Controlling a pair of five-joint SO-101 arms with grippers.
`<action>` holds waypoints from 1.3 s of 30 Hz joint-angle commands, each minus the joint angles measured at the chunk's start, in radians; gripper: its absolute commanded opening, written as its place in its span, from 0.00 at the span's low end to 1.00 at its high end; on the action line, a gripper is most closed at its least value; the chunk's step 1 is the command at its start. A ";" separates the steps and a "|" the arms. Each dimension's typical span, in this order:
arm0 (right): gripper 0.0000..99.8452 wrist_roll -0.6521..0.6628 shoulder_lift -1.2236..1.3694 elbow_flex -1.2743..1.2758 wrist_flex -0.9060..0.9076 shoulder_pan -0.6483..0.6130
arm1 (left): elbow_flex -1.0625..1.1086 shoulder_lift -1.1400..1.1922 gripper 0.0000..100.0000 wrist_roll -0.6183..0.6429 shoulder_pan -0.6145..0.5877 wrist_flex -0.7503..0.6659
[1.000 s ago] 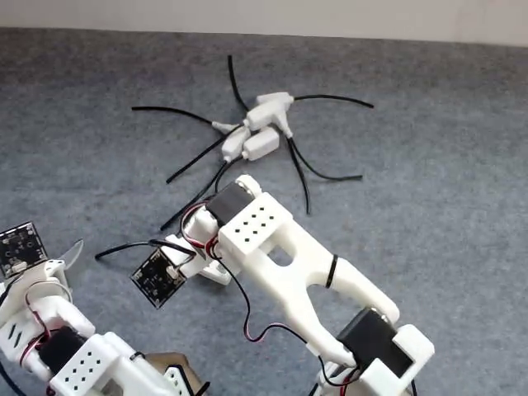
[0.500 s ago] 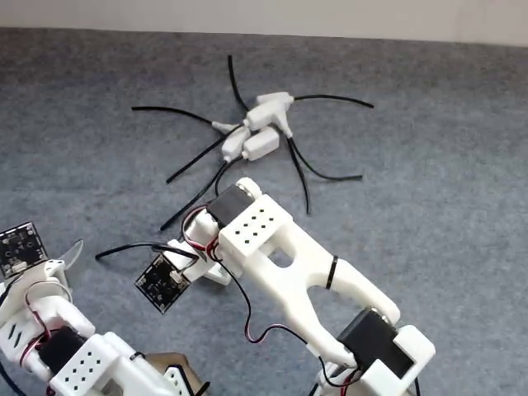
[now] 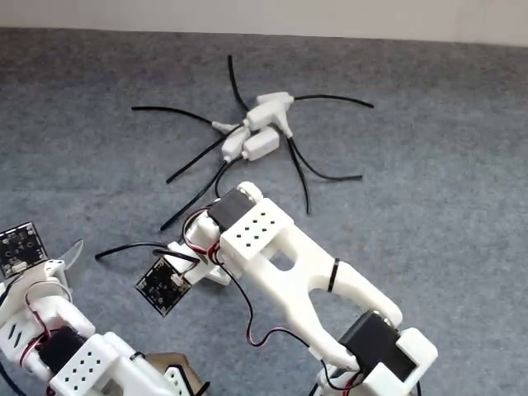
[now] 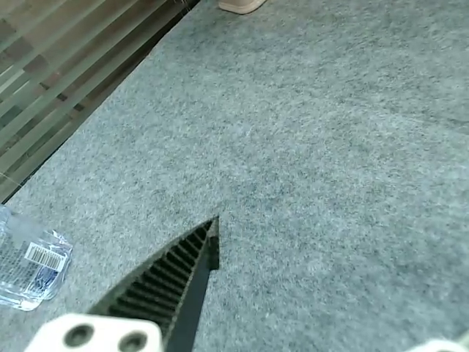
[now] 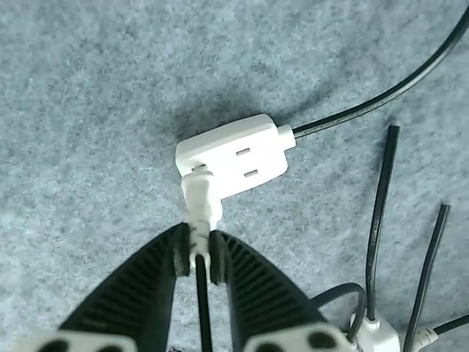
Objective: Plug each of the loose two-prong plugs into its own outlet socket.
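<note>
**Fig. Right gripper clamped on a white two-prong plug at the outlet socket.**
In my right wrist view both fingers are pressed onto the plug's rear, with its black cord running back between them. The plug's long axis points straight ahead of the fingertips. Its nose touches the end of the socket block, beside the two bare slots on the face. The prongs are hidden, so I cannot tell how deeply they sit. I judge that a seating push must follow that axis. The left arm lies well apart, so the right is nearer.
</note>
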 commanded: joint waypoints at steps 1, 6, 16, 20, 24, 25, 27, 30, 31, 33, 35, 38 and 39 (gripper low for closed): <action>0.01 0.005 0.064 0.004 -0.024 -0.013 | 0.018 -0.012 0.53 -0.009 -0.013 -0.018; 0.01 -0.029 0.110 0.004 -0.025 -0.013 | 0.018 -0.012 0.53 -0.009 -0.010 -0.018; 0.01 -0.080 0.114 0.031 -0.025 -0.068 | 0.018 -0.012 0.53 -0.008 -0.007 -0.018; 0.01 -0.080 0.114 0.047 -0.027 -0.076 | 0.018 -0.012 0.53 -0.008 -0.007 -0.018; 0.01 -0.080 0.117 0.056 -0.027 -0.076 | 0.018 -0.012 0.53 -0.008 -0.007 -0.018; 0.01 -0.081 0.117 0.056 -0.027 -0.076 | 0.018 -0.012 0.53 -0.008 -0.007 -0.018; 0.01 -0.084 0.117 0.056 -0.027 -0.076 | 0.018 -0.012 0.53 -0.008 -0.007 -0.018; 0.01 -0.086 0.130 0.058 -0.033 -0.084 | 0.018 -0.012 0.53 -0.006 -0.007 -0.018; 0.01 -0.086 0.147 0.056 -0.035 -0.087 | 0.018 -0.012 0.53 -0.006 -0.007 -0.018; 0.01 -0.086 0.182 0.056 -0.045 -0.091 | 0.018 -0.012 0.53 -0.006 -0.007 -0.018; 0.01 -0.087 0.209 0.054 -0.056 -0.091 | 0.018 -0.012 0.53 -0.006 -0.007 -0.018; 0.01 -0.106 0.219 0.050 -0.062 -0.090 | 0.018 -0.012 0.53 -0.006 -0.008 -0.020; 0.01 -0.112 0.220 0.050 -0.062 -0.090 | 0.018 -0.012 0.53 -0.006 -0.007 -0.021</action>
